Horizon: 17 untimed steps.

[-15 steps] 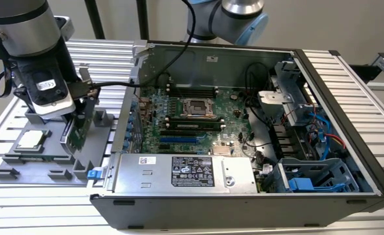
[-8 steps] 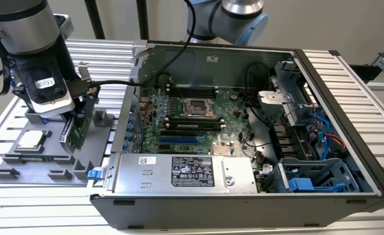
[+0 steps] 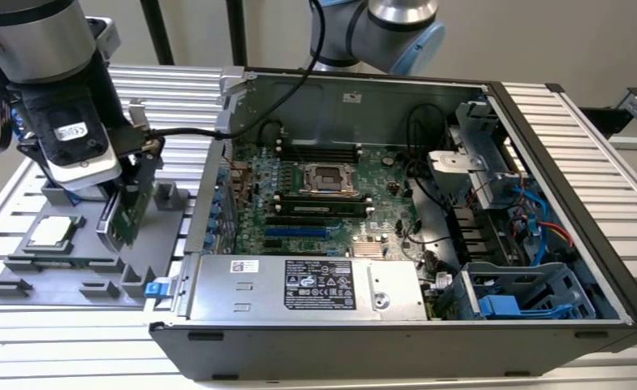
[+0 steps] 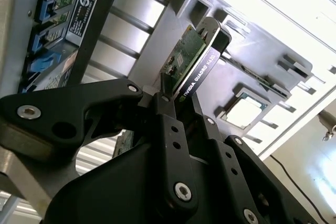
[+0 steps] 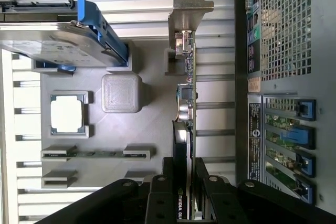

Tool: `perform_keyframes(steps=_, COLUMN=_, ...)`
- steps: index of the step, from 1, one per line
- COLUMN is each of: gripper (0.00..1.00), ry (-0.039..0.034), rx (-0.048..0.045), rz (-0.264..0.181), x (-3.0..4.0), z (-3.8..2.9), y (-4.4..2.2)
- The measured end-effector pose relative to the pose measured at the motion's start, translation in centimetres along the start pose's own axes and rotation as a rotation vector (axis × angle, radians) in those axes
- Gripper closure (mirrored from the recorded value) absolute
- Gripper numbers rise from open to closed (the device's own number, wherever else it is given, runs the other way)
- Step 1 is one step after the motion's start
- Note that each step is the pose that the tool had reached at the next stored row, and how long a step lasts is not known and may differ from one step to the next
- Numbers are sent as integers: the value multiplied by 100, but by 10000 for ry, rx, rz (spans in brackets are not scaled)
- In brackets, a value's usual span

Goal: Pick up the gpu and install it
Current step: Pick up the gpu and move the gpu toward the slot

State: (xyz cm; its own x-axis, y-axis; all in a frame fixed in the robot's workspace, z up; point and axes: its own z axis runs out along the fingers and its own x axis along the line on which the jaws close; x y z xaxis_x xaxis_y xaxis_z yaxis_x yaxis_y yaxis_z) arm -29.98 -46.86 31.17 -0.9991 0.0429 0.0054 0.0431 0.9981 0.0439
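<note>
A big computer case (image 3: 383,349) lies open on a table (image 3: 58,341) made of metal slats. Inside the case is a green board (image 3: 318,203) with many parts on it.

The robot arm (image 3: 48,49) stands over the side of the table at the exterior view's left, outside the case. Under it sits a gray tray (image 3: 69,276) with little holders for parts.

A silver hard drive (image 5: 58,43) with blue rails rests at one end of the tray.

The gripper (image 3: 129,175) points down at the tray. In both wrist views its two black fingers (image 4: 167,124) are close together, with just a thin gap. The gpu (image 4: 197,59) fills that gap. One finger presses on its green side and the other presses on its black side, so the gripper (image 5: 184,179) has a tight hold on the card.

The gpu (image 3: 123,215) stands up on its edge over the tray, just beside the outer wall of the case. I cannot tell if its bottom edge is in its holder or a little above it. Its silver end bracket (image 5: 191,3) sticks out past the far end of the card.

A small square silver chip (image 3: 53,233) lies flat in the tray near the gpu.
</note>
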Motion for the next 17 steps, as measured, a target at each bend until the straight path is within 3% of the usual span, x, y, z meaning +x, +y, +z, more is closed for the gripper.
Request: perform_keyframes(steps=17, gripper=100, ry=1, rx=1, rz=0, x=0, z=-103, y=4)
